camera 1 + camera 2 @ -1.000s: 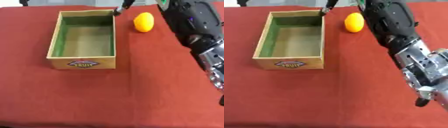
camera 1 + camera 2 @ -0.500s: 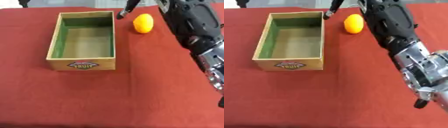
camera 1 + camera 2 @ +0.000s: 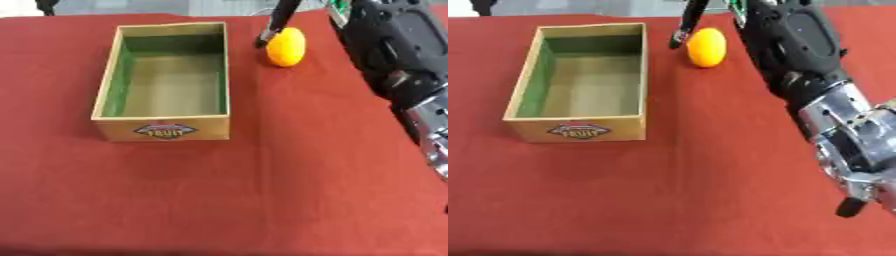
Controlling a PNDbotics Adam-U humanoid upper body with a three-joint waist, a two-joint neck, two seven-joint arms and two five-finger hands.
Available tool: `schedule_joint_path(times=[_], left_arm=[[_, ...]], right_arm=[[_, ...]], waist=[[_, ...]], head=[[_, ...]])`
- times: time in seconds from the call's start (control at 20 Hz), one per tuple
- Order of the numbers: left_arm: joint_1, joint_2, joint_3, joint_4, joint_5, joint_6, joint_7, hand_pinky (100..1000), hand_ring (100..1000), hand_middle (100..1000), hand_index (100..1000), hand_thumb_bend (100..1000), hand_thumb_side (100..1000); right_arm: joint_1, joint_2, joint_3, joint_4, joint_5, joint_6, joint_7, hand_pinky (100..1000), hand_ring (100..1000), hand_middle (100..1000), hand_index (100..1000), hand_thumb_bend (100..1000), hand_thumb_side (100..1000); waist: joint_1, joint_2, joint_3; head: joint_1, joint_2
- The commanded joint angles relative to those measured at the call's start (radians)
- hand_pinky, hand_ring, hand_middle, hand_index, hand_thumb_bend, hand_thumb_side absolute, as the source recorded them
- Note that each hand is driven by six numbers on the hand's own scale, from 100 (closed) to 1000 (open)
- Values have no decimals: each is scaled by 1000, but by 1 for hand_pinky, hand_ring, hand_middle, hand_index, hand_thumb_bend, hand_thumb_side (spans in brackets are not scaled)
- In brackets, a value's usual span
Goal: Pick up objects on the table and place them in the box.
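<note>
Only dark fingers (image 3: 273, 27) of the right hand show, reaching down from the far edge to the left flank of the orange fruit (image 3: 286, 46); whether they are spread or closed round it I cannot tell. The fruit lies just right of those fingers, on the red counter (image 3: 262, 190), just beside the wooden box (image 3: 166, 82) at its far right corner. The right arm (image 3: 815, 85) is the nearer one; no left hand shows. The box, open and empty, reads "FRUIT" on its near wall.
</note>
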Motion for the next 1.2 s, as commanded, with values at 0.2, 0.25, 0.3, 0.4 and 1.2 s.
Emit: schedule_joint_path(times=[0.2,0.25,0.3,0.4,1.2], left_arm=[[-7,24,4,-19,0,-2,1,544,561,615,724,112,867],[-7,24,4,-19,0,-2,1,544,561,615,724,112,867],[-7,24,4,-19,1,-1,1,544,561,615,724,112,867],[-8,24,4,-19,1,-2,1,544,561,615,724,113,867],[-12,20,3,-19,4,-1,0,543,561,616,724,112,866]], right_arm=[[-2,-45,-15,15,14,-2,1,891,974,912,1000,595,573],[2,-47,-16,17,11,-1,-1,891,974,910,1000,597,574],[5,-49,-16,18,8,0,-2,890,973,909,1000,597,574],[10,-51,-15,21,4,2,-3,889,972,906,1000,597,574],[32,-37,-26,83,30,25,-59,870,952,876,1000,333,490]], waist=[[4,-16,-3],[5,-16,-3],[5,-15,-3],[7,-15,-3],[15,-4,4]], head=[[5,-9],[6,-9],[6,-8],[5,-8],[-4,-13]])
